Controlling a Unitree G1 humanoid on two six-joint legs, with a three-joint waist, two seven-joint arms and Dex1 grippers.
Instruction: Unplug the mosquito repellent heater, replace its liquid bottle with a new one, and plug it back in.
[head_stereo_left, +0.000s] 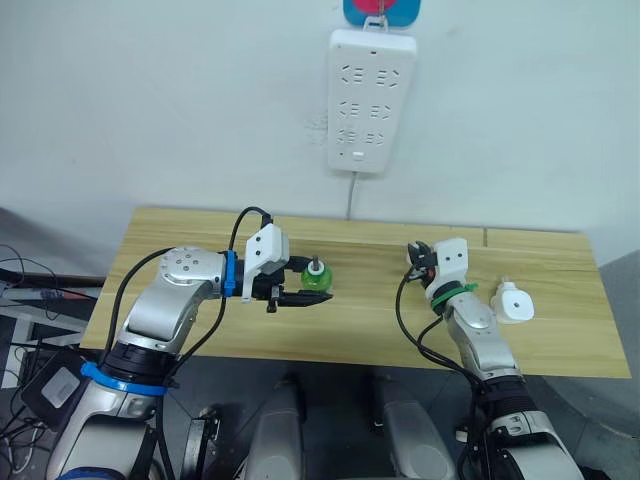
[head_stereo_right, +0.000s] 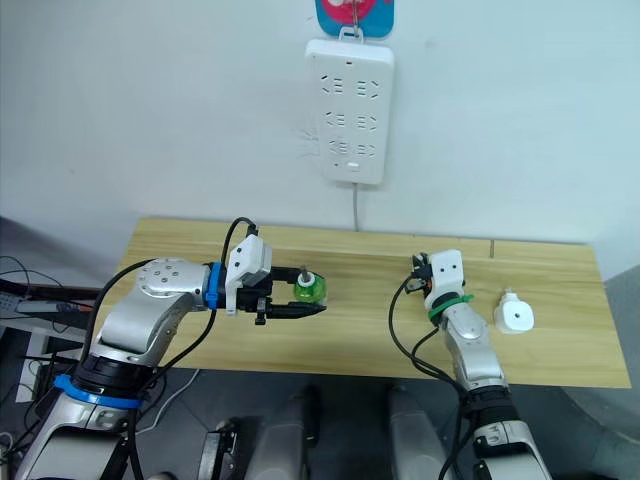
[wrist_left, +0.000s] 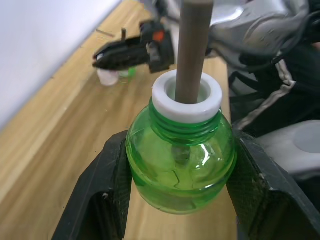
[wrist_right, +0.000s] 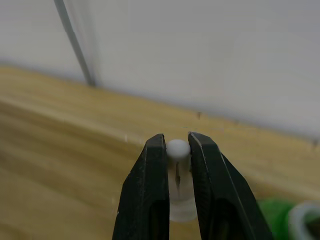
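so the heater is lying unplugged on the tabletop, left gripper is clamped on the bare-wick bottle, right gripper is pinching a white cap, looks like mid bottle swap, next comes letting go of the cap.

Translucent green bottle, white collar, grey-brown wick; white heater.

white power strip on wall, cord hanging down; wooden table
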